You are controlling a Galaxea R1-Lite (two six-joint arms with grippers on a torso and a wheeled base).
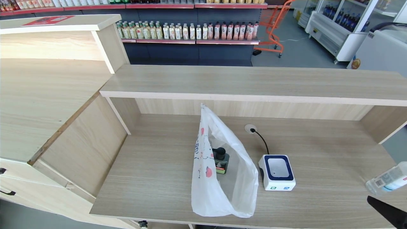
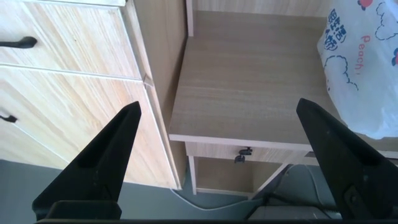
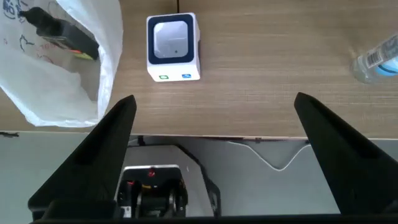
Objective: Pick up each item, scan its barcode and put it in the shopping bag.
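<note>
Counter (image 1: 152, 165) holds one bag (image 1: 206, 190), one scanner (image 1: 277, 172), two bottles (image 1: 221, 160) (image 1: 386, 181).

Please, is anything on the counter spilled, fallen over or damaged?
No: the clear bottle stands upright at the far right of the counter. No spill or damage shows. The shopping bag stands open with a dark bottle inside, and the scanner sits flat beside it.
</note>
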